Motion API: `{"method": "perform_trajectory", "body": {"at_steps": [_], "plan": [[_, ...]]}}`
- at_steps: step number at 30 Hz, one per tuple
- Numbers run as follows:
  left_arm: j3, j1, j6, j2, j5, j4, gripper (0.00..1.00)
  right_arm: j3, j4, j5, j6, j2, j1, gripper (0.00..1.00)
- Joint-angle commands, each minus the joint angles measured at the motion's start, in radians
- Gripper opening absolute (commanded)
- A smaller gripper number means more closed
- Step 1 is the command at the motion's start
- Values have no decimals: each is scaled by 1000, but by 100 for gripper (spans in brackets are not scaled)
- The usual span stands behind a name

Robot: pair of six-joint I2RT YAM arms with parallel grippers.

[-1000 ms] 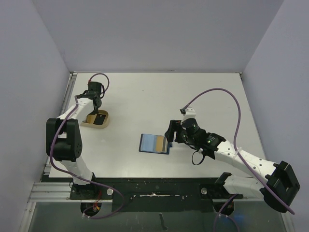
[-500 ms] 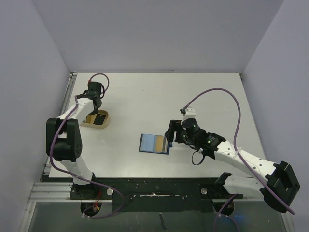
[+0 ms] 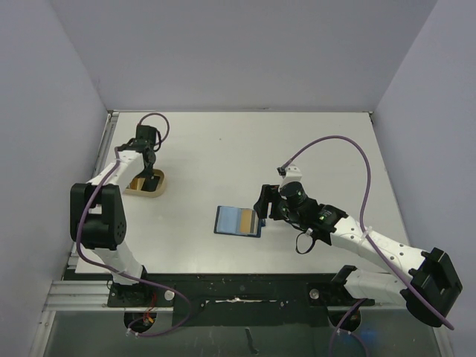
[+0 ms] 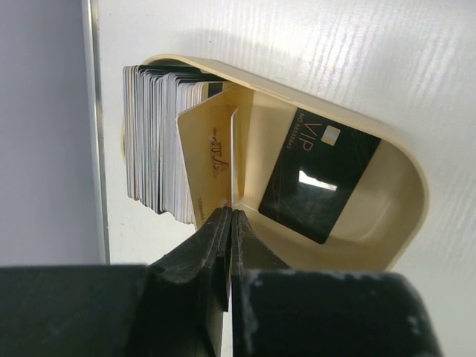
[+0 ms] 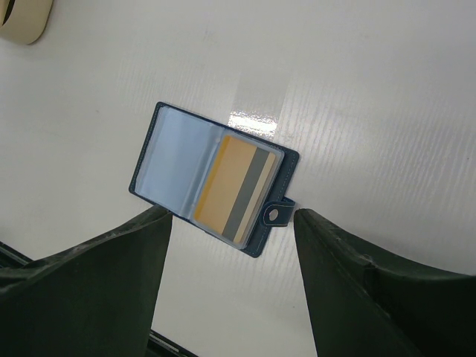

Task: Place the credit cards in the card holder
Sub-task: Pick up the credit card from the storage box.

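In tray (image 4: 405, 175), left fingers (image 4: 214, 249) pinching gold card (image 4: 210, 160)

Beige rounded tray (image 4: 390, 210), white table (image 3: 223, 149)

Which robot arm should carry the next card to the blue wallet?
Left. The left gripper is shut on a cream plastic card standing in the beige rounded tray; the right gripper hangs open and empty by the open navy folding wallet.

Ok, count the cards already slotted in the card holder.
1: a tan card with a grey stripe, in the card holder's pocket nearest the snap tab. More may be hidden behind it.
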Motion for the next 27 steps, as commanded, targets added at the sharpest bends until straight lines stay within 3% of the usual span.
{"method": "perform_trajectory", "body": {"at_steps": [1,11,22,27], "plan": [[66,-5,-48,-70,68,-38,0,26,28,13,-3,-3,5,68],[60,-3,-134,-192,287,-72,0,42,40,-2,14,6,8,68],[-102,8,-271,-367,854,88,0,32,123,-31,65,-18,13,64],[-201,9,-383,-426,1138,232,0,18,213,-73,101,-15,14,55]]}}
